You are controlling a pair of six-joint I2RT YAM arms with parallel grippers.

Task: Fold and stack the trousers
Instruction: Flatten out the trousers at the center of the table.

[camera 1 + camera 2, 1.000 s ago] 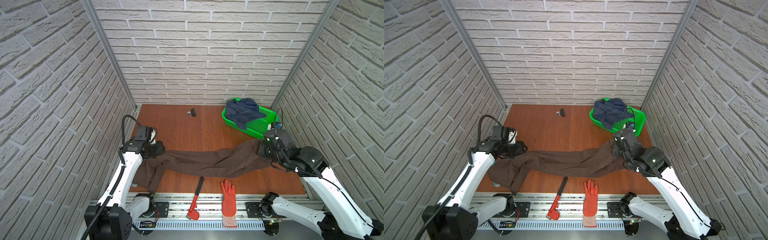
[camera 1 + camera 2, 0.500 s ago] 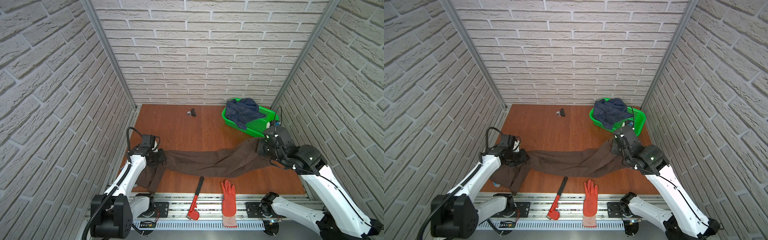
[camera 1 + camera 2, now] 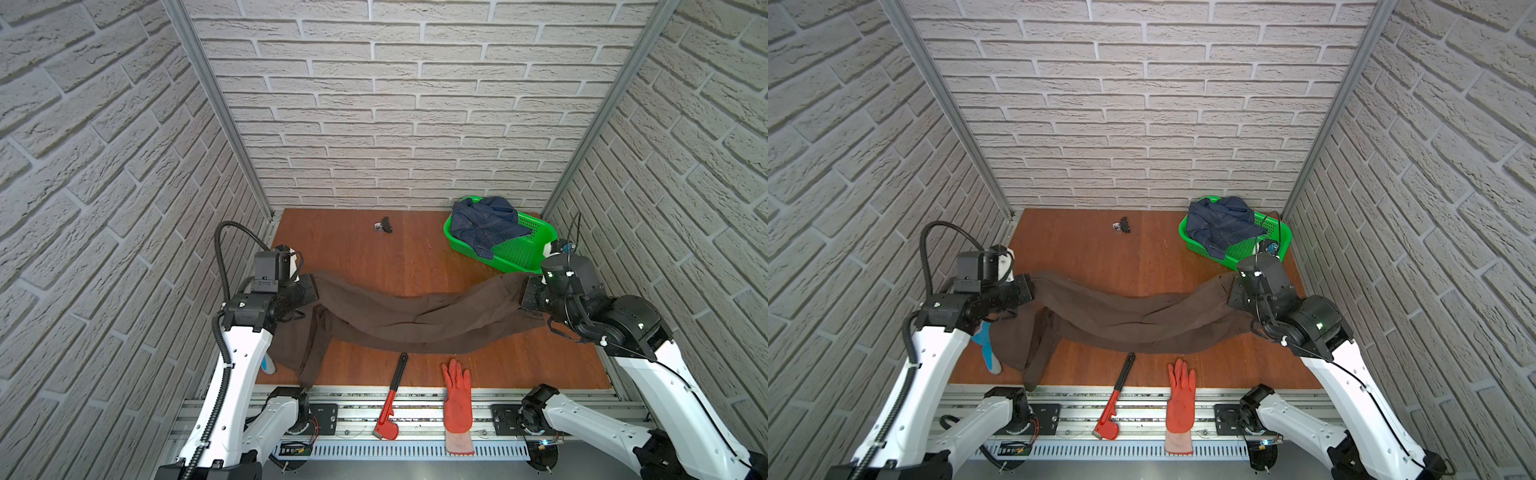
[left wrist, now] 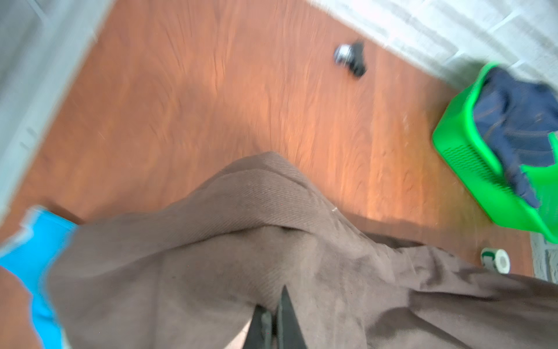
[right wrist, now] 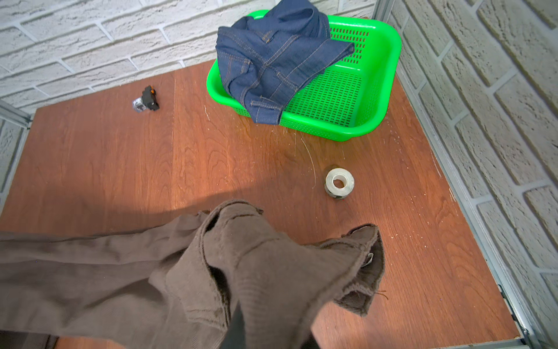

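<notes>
left wrist view: left gripper (image 4: 275, 314) pinched shut on the trousers (image 4: 229, 235). right gripper (image 3: 526, 296) clamps the opposite end, likely to stretch them for folding.

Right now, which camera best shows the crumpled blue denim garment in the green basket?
Right wrist view: the denim garment is close, sharp, seams visible. Left wrist blurs and crops it; both top views show it small.

The trousers (image 3: 415, 320) run along the desk (image 3: 353, 249) from left end effector (image 3: 308, 291) to right end effector (image 3: 525, 297). Behind the right one, a basket (image 3: 521, 266) holds jeans (image 3: 484, 224); before both lie wrench (image 3: 392, 395) and glove (image 3: 457, 399).
</notes>
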